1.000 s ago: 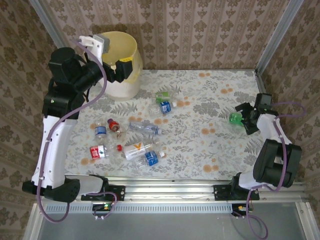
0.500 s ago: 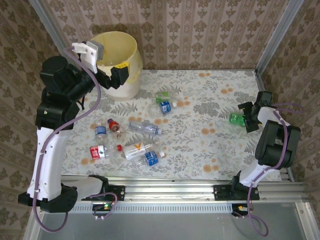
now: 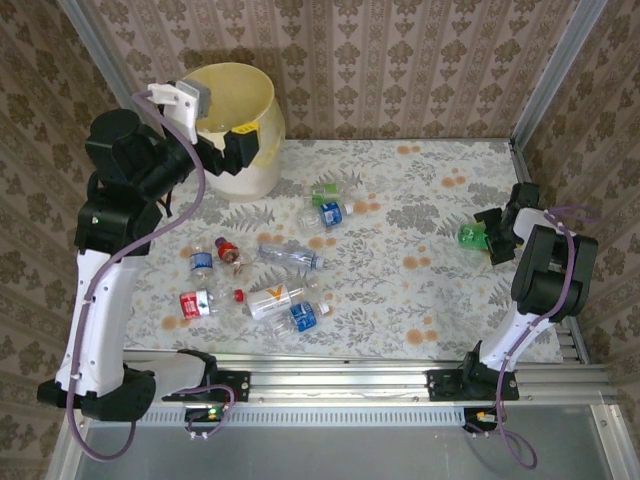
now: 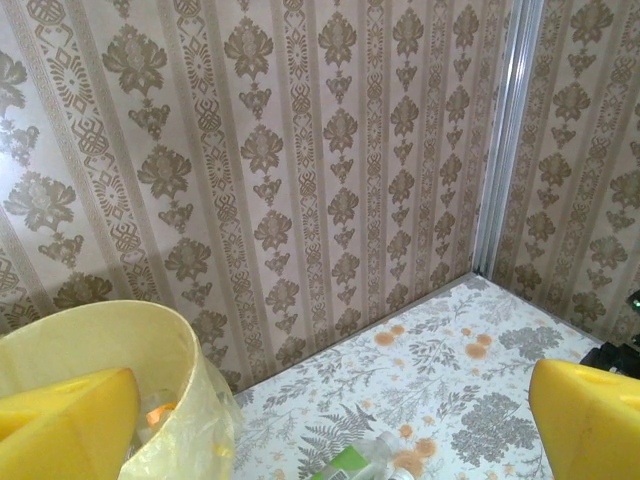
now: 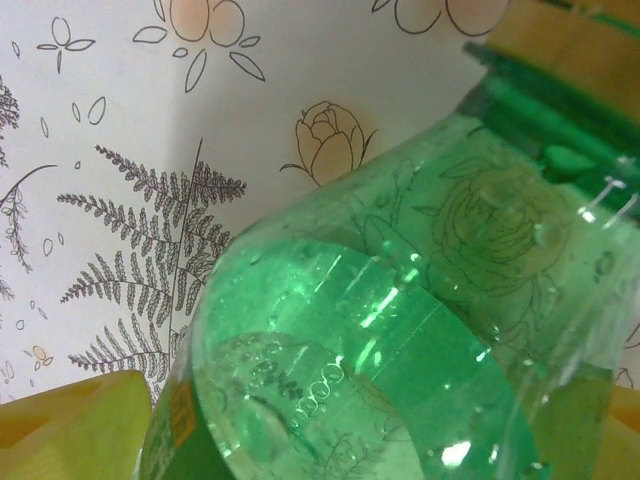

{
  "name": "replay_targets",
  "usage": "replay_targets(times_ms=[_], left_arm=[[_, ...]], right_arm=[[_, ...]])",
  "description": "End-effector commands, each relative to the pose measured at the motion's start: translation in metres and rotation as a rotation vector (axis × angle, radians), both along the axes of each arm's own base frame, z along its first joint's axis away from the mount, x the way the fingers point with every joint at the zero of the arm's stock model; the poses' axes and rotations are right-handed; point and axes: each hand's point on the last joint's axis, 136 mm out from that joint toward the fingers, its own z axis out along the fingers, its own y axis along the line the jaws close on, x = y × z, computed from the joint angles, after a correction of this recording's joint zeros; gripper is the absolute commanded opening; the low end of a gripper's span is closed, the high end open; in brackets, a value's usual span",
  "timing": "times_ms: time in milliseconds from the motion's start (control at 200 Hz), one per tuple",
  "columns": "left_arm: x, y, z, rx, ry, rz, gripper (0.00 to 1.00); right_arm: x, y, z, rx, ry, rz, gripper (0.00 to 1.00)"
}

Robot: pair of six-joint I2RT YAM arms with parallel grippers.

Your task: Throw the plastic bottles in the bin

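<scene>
The bin (image 3: 255, 172), a pale-yellow bucket with a bag liner, stands at the far left corner. My left gripper (image 3: 240, 148) hovers open and empty beside its right rim. In the left wrist view the yellow pads (image 4: 65, 425) flank the bin (image 4: 120, 330) and a green-labelled bottle (image 4: 350, 462). Several plastic bottles (image 3: 290, 254) lie scattered in the table's left half. A green bottle (image 3: 470, 236) lies at the right edge, its body between the open jaws of my right gripper (image 3: 492, 236). Up close, the green bottle (image 5: 400, 350) rests on the cloth between my right gripper's (image 5: 340, 440) pads.
A flower-patterned cloth (image 3: 400, 300) covers the table. Wallpapered walls close in the back and both sides, with metal posts (image 3: 560, 60) at the corners. A red cap (image 3: 240, 295) sits on one of the bottles. The near rail (image 3: 340, 385) carries both arm bases.
My left arm has drawn back a little to the left, its gripper still by the bin. My right arm's gripper has come down over the green bottle and its jaws have narrowed slightly.
</scene>
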Motion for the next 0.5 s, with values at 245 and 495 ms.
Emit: replay_targets(times_ms=[245,495], left_arm=[[0.001,-0.025,-0.001,0.031,-0.026,-0.032,1.0],[-0.007,-0.051,-0.011,0.036,-0.007,-0.114,1.0]], right_arm=[[0.001,0.016,-0.019,0.016,-0.004,0.1,0.71],[0.014,0.041,-0.001,0.017,-0.091,0.183,0.53]])
